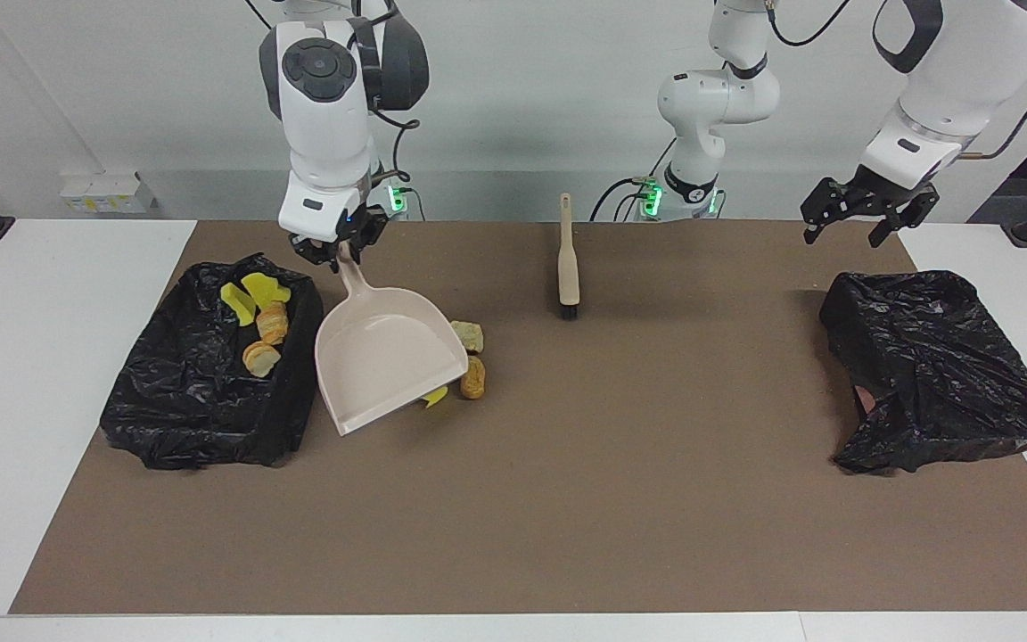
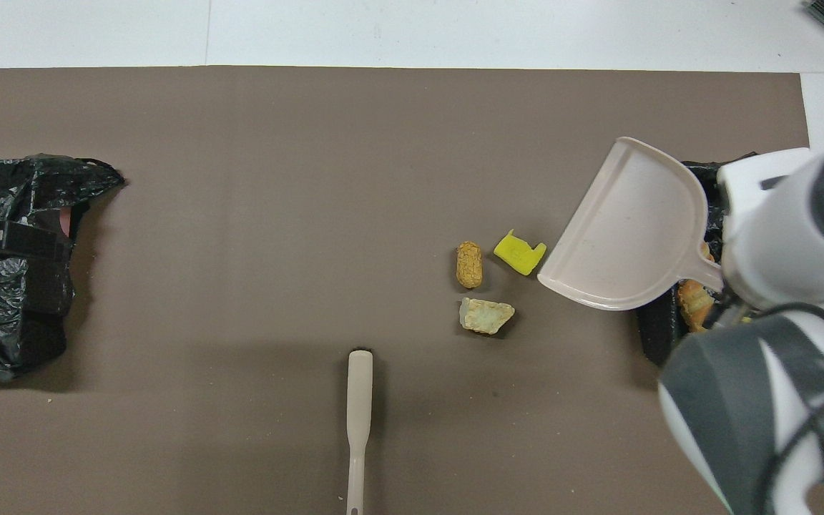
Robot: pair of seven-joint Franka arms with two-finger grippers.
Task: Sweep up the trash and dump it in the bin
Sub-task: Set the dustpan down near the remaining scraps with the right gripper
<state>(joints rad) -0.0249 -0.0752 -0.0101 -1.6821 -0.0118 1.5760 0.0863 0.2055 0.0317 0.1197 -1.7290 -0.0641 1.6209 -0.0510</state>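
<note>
Trash (image 1: 472,377) partly hidden by the dustpan (image 1: 386,365).

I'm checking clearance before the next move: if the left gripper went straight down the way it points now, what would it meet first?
Probably bare brown mat just inward of the crumpled black plastic bag. The left gripper, fingers open, hangs beside that bag's inner edge; depth is unclear, so it might brush the bag.
</note>
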